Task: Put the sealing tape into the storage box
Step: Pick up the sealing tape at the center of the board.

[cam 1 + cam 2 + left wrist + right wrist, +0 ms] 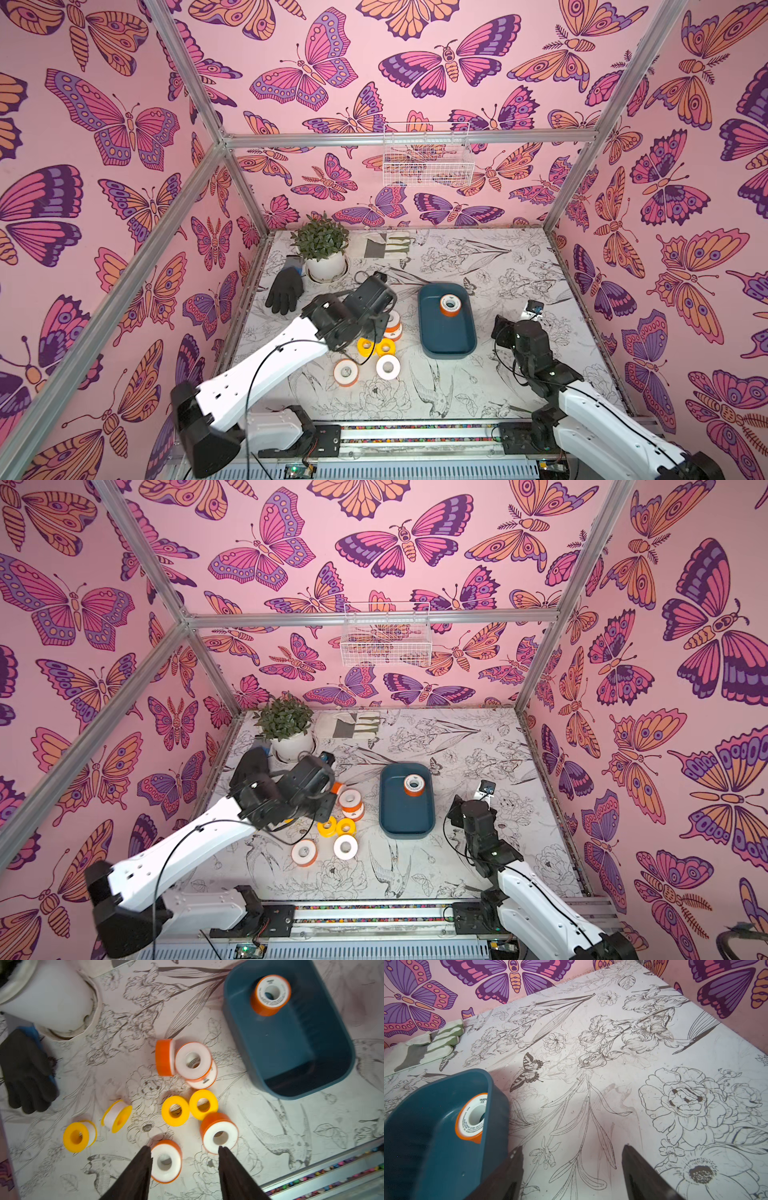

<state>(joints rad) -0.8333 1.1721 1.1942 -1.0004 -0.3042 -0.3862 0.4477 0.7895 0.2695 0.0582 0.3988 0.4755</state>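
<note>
So the left gripper [184, 1148] hangs open and empty over the loose rolls [175, 1110] mid-frame. The right gripper [572, 1146] is open too, near the box [291, 1047]. One roll [270, 994] sits in the box, upper right. Best bet is probably to straddle the bottom orange roll [166, 1161] squarely. The left wrist view shows two yellow rolls [117, 1115] lower left, which the arm hides in both top views.

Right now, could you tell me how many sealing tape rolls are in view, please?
10. One roll sits in the storage box. Nine lie on the table: five orange rolls, two stacked, and four yellow rolls. In both top views the left arm hides some.
</note>
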